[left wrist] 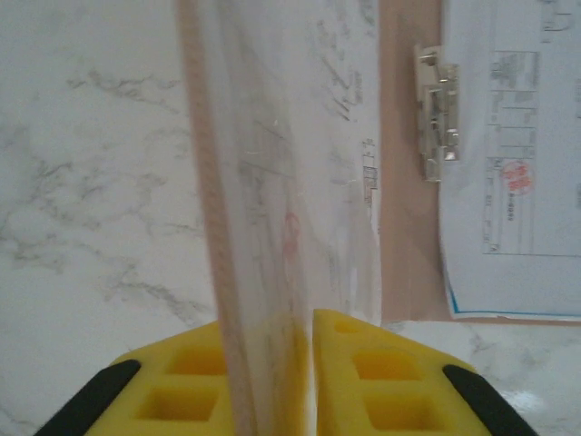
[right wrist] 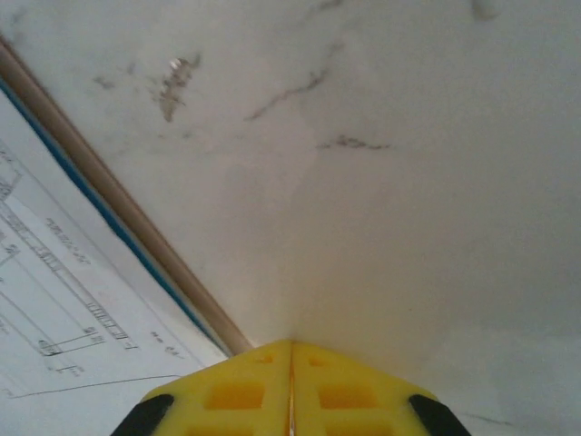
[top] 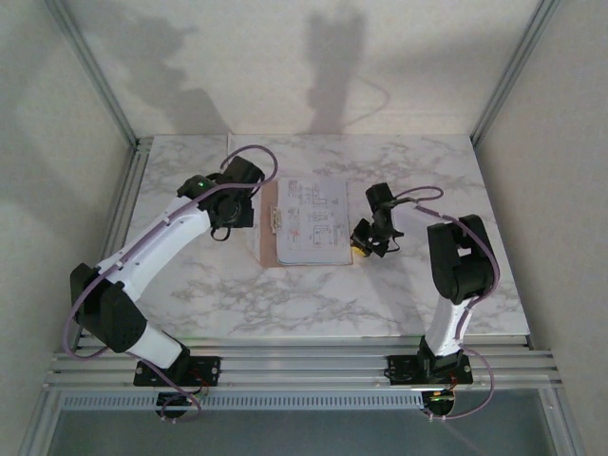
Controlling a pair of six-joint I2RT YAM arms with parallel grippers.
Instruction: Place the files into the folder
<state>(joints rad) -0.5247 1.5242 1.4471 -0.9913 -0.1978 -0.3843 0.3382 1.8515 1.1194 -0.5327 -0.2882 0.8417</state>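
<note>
Top external, folder [top: 270,204] lay open, files [top: 312,220] inside, left gripper [left wrist: 269,323] straddled its raised cover [left wrist: 207,182] (grip unclear), right gripper [right wrist: 291,346] closed, empty.

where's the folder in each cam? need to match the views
Top external: folder mid-table between the arms, a tan strip showing left of the files.
Left wrist: folder flap upright at centre, its tan back to the right, under the files.
Right wrist: folder edge runs diagonally at left, with the files below-left of it.
Shared landmark: the printed files lying on the folder.
</note>
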